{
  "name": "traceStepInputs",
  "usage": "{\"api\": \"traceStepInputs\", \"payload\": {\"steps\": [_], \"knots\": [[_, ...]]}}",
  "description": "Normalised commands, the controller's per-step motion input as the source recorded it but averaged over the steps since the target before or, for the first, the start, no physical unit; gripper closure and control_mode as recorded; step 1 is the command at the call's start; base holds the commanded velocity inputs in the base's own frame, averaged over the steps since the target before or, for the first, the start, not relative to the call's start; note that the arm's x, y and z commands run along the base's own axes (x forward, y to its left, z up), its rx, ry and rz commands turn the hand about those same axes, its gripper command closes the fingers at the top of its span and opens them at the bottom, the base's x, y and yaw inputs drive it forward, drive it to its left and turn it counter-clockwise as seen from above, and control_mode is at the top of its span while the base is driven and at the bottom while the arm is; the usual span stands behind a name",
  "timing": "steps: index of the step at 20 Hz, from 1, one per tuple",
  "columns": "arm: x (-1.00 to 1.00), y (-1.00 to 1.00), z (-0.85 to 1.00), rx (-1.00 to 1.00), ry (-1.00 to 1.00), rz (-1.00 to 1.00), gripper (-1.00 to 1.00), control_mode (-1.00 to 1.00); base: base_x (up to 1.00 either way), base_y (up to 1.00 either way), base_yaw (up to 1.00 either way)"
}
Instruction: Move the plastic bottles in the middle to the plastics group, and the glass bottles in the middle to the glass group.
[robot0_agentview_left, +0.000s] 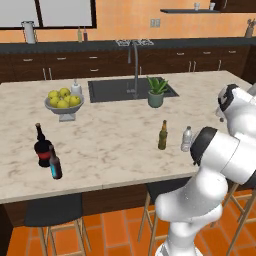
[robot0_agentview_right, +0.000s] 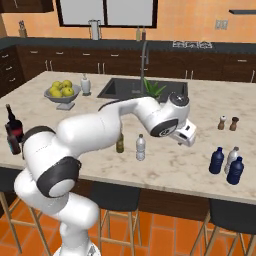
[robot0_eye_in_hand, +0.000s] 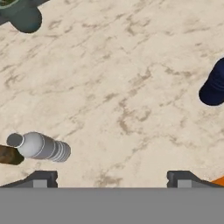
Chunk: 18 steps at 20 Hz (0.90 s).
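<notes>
Olive-brown glass bottle (robot0_agentview_right: 120, 142) is standing mid-counter, with a pale plastic bottle (robot0_agentview_right: 141, 147) just beside it at its 3 o'clock in the right base view. Neither is sitting with its group yet. The gripper (robot0_eye_in_hand: 113, 179) is hanging above bare marble with its fingers spread wide and gripping nothing. In the hand view the pale bottle is lying toward 8 o'clock, so I judge the hand is hovering between the middle pair and the plastics group (robot0_agentview_right: 227, 162).

Risks, as I judge them:
- The two middle bottles are standing close together, so spread fingers descending on one may be knocking the other over.
- Both are slim and upright, and an off-centre squeeze could be tipping them.
- Dropping the pale bottle into the tight plastics cluster could be bumping the dark blue bottles (robot0_agentview_right: 216, 161).

The right base view is showing that cluster at 4 o'clock, plus the salt and pepper shakers (robot0_agentview_right: 228, 123). The left base view is showing the black wine bottle (robot0_agentview_left: 42, 147) and brown bottle (robot0_agentview_left: 55, 164) at 8 o'clock more clearly, well apart from the olive one.
</notes>
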Motion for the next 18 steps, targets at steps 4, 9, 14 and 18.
{"api": "traceStepInputs", "payload": {"steps": [4,9,14,18], "knots": [[0.00,0.82,0.22,-0.14,0.16,0.17,-1.00,-1.00,0.00,0.00,0.00],[0.00,0.94,0.03,-0.15,0.11,0.20,-1.00,-1.00,0.00,0.00,0.00],[0.03,0.67,-0.01,-0.05,0.05,0.16,-1.00,-1.00,0.00,0.00,0.00],[0.02,0.37,-0.16,0.00,0.00,0.17,-1.00,-1.00,0.00,0.00,0.00]]}}
